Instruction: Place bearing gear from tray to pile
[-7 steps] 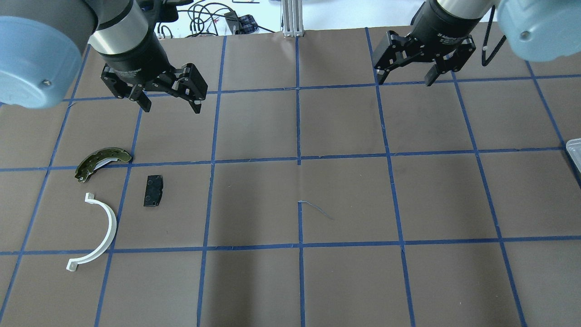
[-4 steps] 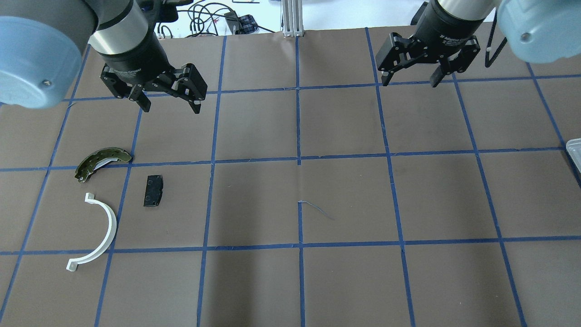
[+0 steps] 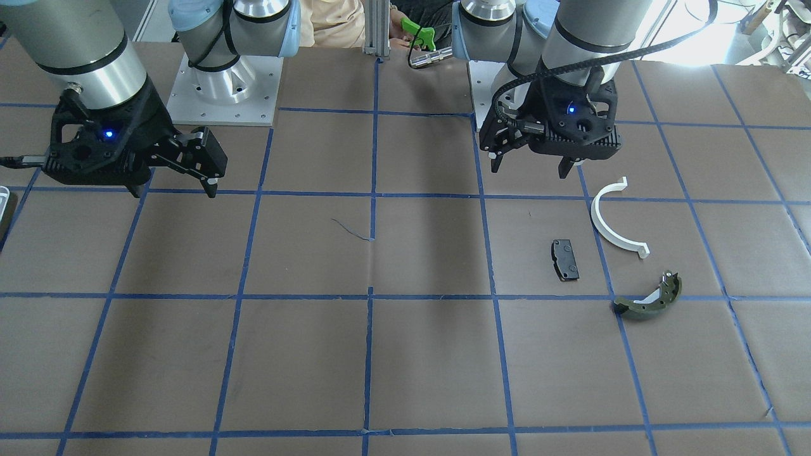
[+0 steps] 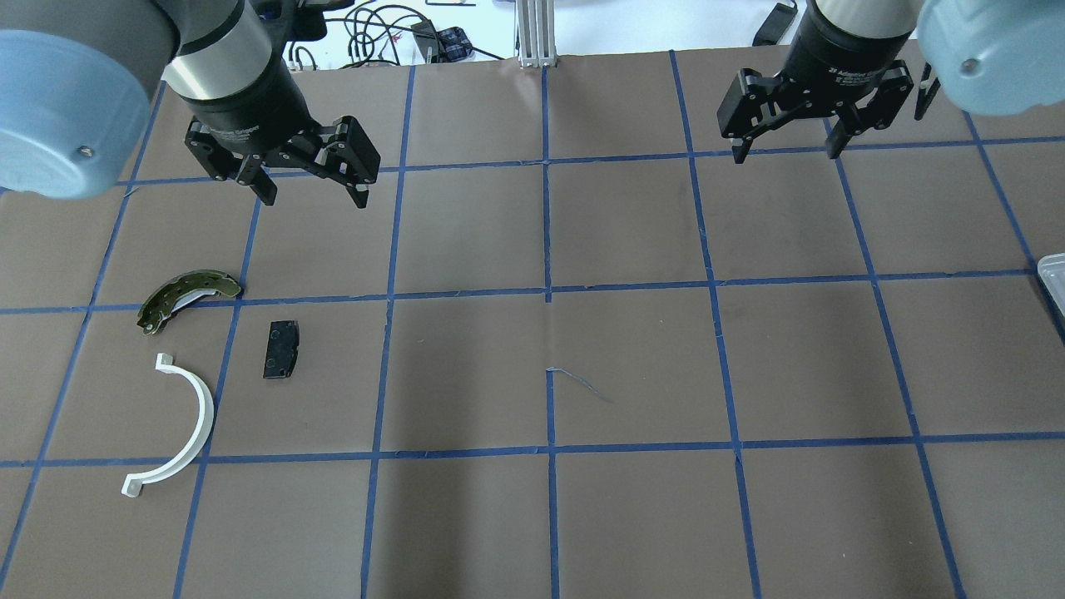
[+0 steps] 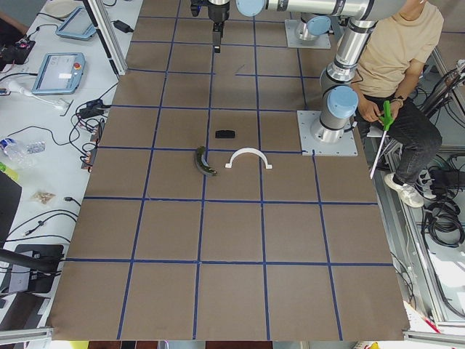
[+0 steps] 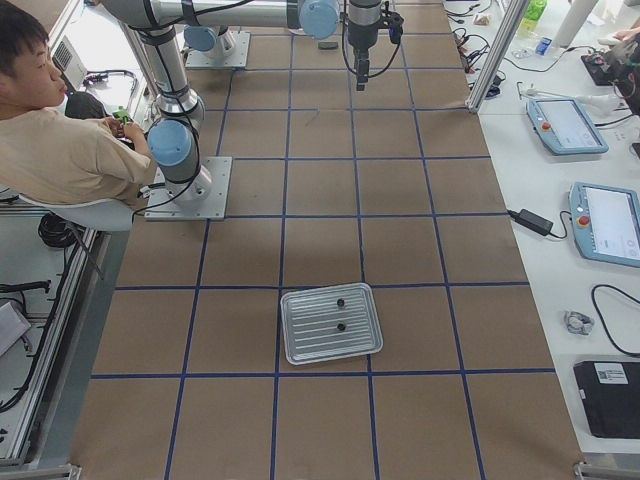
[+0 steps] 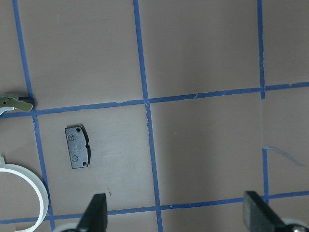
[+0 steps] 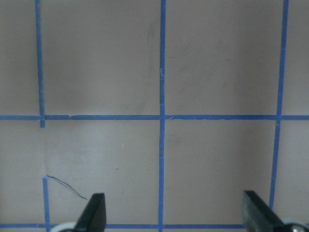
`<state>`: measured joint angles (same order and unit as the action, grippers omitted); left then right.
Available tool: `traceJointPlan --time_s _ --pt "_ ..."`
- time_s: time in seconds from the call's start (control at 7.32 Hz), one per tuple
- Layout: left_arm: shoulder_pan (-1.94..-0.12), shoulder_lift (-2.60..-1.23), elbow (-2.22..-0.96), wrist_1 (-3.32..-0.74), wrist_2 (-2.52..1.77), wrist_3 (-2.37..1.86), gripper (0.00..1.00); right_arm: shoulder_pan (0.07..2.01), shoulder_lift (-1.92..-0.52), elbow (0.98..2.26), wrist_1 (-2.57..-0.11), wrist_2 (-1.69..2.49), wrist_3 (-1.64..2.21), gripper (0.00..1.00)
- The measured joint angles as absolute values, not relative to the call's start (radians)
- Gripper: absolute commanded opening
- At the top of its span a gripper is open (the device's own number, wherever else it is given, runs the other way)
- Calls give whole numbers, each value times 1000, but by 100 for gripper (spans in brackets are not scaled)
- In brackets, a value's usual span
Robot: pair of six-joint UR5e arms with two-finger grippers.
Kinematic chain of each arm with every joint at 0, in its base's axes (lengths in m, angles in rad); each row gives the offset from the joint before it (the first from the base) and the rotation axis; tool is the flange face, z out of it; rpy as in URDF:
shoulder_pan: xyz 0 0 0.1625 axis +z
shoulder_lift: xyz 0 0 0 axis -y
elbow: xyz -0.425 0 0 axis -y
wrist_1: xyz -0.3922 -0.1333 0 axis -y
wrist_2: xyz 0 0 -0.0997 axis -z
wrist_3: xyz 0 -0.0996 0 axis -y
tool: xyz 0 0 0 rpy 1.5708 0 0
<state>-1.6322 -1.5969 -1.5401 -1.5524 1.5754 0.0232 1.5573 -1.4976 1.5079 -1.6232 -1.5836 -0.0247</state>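
The tray (image 6: 331, 323), metal with a pale rim, lies at the table's right end; two small dark round parts (image 6: 340, 301) lie in it, too small to identify. Only a sliver of the tray (image 4: 1052, 274) shows in the overhead view. The pile lies at the left: an olive brake shoe (image 4: 187, 297), a black plate (image 4: 281, 350) and a white half-ring (image 4: 187, 424). My left gripper (image 4: 314, 198) hangs open and empty beyond the pile. My right gripper (image 4: 785, 154) is open and empty over bare table at the far right, well away from the tray.
The brown table cover carries a blue tape grid, with a loose tape strand (image 4: 578, 383) at its middle. Cables (image 4: 374, 33) and an aluminium post (image 4: 532, 33) stand at the far edge. A seated person (image 6: 60, 130) is behind the arm bases (image 3: 222, 88).
My right gripper has moved to the right, still open. My left gripper and the pile's parts have not moved.
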Motion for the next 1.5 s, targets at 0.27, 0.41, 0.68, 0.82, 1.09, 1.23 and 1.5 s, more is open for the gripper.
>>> traceJointPlan --time_s 0.27,0.41,0.68,0.82,1.09,1.23,1.5 --pt "-1632 -1596 -1540 -1552 1581 24 100 1557 -1513 1509 -1624 -1600 -27 100" --pt "-1632 -1596 -1540 -1552 1582 23 100 1557 -1517 1509 -1623 -1601 -29 100" --pt "-1632 -1597 -1540 -1552 1581 23 100 1555 -1526 1509 -1620 -1602 -31 100" --pt "-1632 -1597 -1540 -1552 1580 23 100 1554 -1527 1509 -1619 -1603 -33 100" --pt "-1632 -1597 -1539 -1552 1580 23 100 1545 -1525 1509 -1615 -1606 -38 100" --pt "-1632 -1596 -1539 -1552 1580 23 100 1521 -1523 1509 -1608 -1607 -56 100" --pt "-1632 -1596 -1539 -1552 1580 23 100 1405 -1520 1509 -1599 -1608 -202 98"
